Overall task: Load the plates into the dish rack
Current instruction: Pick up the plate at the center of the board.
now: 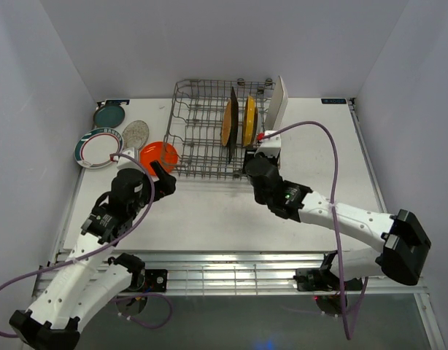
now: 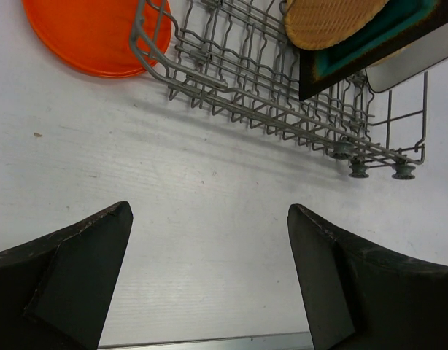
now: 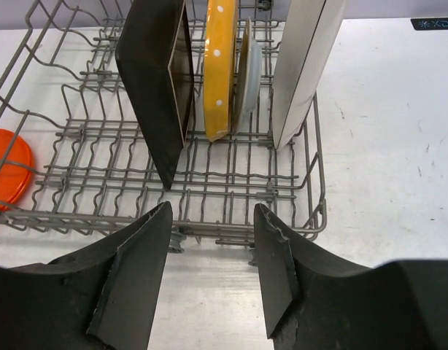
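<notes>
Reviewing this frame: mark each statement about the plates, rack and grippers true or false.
1. The orange plate lies on the table, outside the dish rack. True.
2. The left gripper holds a plate. False: it is open and empty above the table.
3. The white rectangular plate stands upright at the rack's right end. True.
4. The teal plate is loaded in the rack. False: it lies on the table, left of the rack.

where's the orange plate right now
In the top view, the orange plate lies flat on the table at the left, beside the dish rack's near left corner, with the speckled grey plate just beyond it.
</notes>
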Robot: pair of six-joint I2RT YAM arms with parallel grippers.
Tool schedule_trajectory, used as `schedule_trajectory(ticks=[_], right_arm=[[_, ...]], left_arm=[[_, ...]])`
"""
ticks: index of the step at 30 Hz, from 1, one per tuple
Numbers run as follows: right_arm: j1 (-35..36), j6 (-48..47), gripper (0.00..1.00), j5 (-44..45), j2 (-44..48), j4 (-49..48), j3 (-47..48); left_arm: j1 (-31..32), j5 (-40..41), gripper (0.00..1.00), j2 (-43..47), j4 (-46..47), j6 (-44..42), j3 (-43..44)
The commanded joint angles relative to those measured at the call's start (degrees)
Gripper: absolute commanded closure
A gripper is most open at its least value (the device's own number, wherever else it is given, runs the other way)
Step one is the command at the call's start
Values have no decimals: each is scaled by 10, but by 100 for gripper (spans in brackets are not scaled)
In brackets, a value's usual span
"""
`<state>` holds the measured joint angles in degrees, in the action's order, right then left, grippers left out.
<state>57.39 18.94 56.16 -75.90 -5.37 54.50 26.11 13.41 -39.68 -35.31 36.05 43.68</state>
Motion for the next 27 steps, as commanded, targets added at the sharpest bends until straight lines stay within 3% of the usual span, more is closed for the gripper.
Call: schedule_trajectory(ticks=[1,6,18,20,23,25,27], right_arm=[[-3,-21,45,-8,60,-49,-31],[-5,-58,45,-14,110,-51,-51],[-6,-87,45,-80,243,-40,-111],[-6,-83,45,-86,255,-31,-127],[-6,-68,45,-86,263,-18,-137],[-6,-66,45,-93,270,-23,-148],[-6,-66,44,-96,274,-25,-151]], left_arm=[[1,41,2,-31,-4,46,49],[1,44,2,-84,-11,123,94],[-25,190,3,-132,45,188,70],[-43,181,3,-110,91,164,35],[-97,99,3,-86,155,136,-9],[-128,42,2,-86,212,115,-30],[-148,37,2,-115,222,108,-37]])
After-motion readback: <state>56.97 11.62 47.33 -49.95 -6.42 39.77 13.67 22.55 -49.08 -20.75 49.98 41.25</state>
